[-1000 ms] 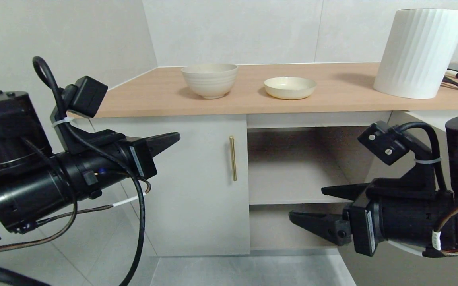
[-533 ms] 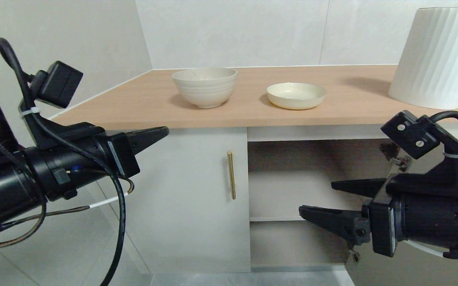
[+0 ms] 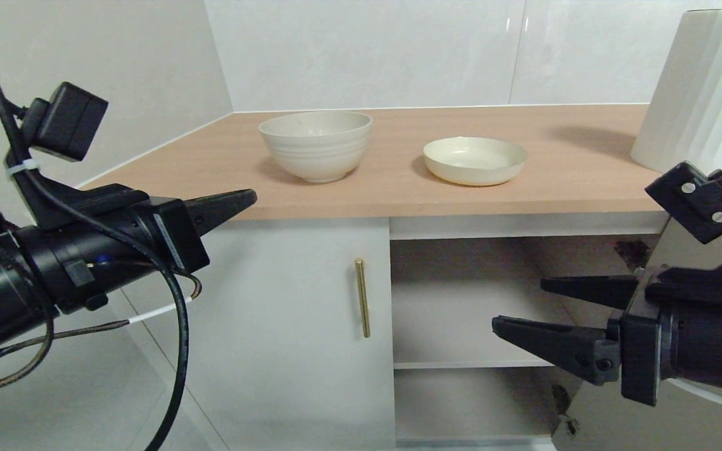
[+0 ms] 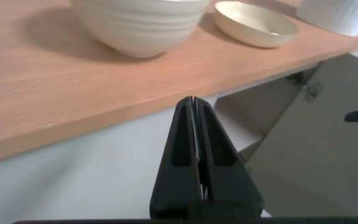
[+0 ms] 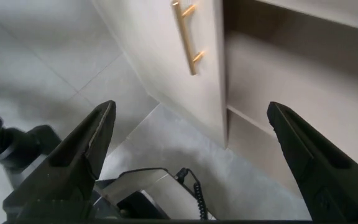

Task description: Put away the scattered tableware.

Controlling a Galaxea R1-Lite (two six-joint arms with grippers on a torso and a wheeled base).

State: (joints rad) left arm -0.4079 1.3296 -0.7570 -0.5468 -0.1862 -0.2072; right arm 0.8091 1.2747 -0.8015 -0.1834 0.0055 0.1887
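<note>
Wood counter (image 3: 586,181), largest item, runs across the view and carries all the tableware; white cabinet (image 3: 286,351) beneath it, left door closed, right compartment (image 3: 461,300) open with one shelf inside, the likely place for the pieces.

Bowl (image 3: 315,145), cream and ribbed, upright on the counter toward the left; it lies above and ahead of the left gripper (image 3: 249,199), which sits about level with the counter's front edge and points roughly horizontally; judged the nearer arm for this piece.

Dish (image 3: 474,161), cream and shallow, upright to the right of the bowl and apart from it; it lies well above the right gripper (image 3: 521,305), which hangs lower, level with the open compartment; judged the nearer arm for the dish, though it must rise clear of the counter edge first.

Both pieces are round, so neither has a long axis to line up with; approach from above or by the rim looks open for either.

Left gripper: fingers pressed flat together, nothing between them, touching nothing.

Right gripper: fingers spread wide, empty, touching nothing.

Brass handle (image 3: 362,299), smallest item, upright on the closed door, between the two grippers.
</note>
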